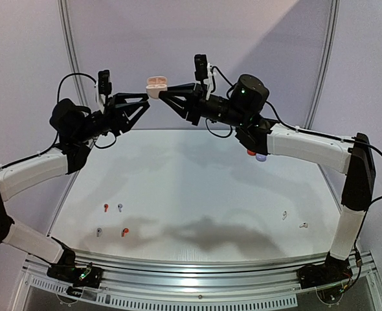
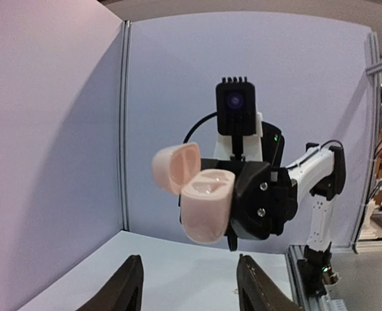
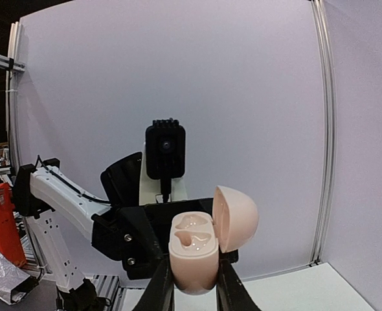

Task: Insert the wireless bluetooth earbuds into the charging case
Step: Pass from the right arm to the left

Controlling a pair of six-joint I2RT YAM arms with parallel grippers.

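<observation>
The pale pink rounded plastic charging case (image 1: 155,83) is up in the air above the far part of the white desk (image 1: 191,178). It is clamped by its lower body between the two black fingers (image 3: 162,288) of the right tool (image 1: 160,93). Its hinged lid (image 3: 235,217) stands swung open to one side, and the two moulded wells in the base face the right wrist camera. In the left wrist view the same case sits tilted, with its lid toward the left of that picture, held out in front of the right tool's black body.

The left tool (image 1: 144,105) faces the case from the other side, its tips close to it. Its fingers (image 2: 123,288) are spread apart with nothing between them (from above I cannot tell whether a tip touches the case).

The tiny stemmed plastic earbuds all lie on the desk, well apart from the case. On the near left they form a loose square. A red-orange bud (image 1: 105,207) lies just beside a lavender-grey bud (image 1: 120,207). Nearer the arm bases, a second lavender-grey bud (image 1: 98,231) lies near a second red-orange bud (image 1: 123,231). On the near right lie two white buds (image 1: 284,215) (image 1: 302,225), near each other but not touching.

Under the right arm's forearm a small red-orange rounded object (image 1: 250,153) and a lavender rounded object (image 1: 261,157) peek out side by side. They are possibly other cases, but too much is hidden to be sure.
</observation>
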